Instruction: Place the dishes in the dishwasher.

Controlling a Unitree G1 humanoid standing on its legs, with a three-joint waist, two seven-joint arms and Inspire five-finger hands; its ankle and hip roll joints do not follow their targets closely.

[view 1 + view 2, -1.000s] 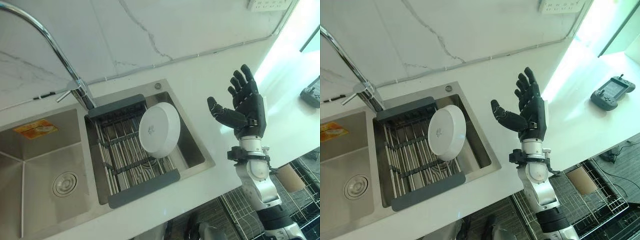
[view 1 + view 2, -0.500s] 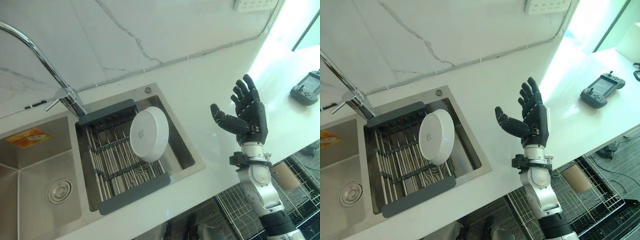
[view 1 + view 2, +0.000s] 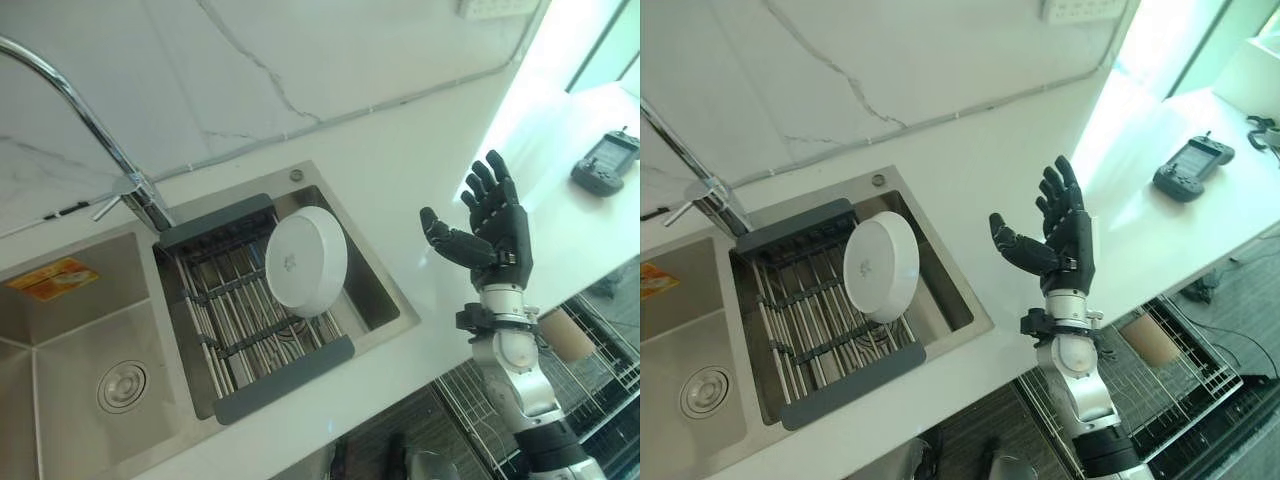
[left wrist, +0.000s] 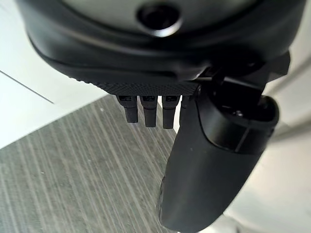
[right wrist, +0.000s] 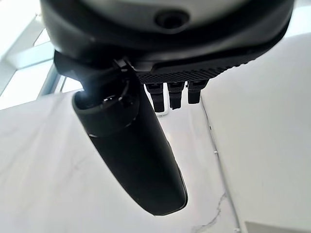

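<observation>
Leaning on edge in the sink rack (image 3: 240, 330), a round white dish (image 3: 306, 260), seemingly a bowl; right hand (image 3: 495, 225) fingers spread, empty.

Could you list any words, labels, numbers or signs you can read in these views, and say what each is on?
None can be read.
Orange-yellow sticker on the left sink basin's wall: print too small.
Small mark on the white dish in the sink rack: too small.
</observation>
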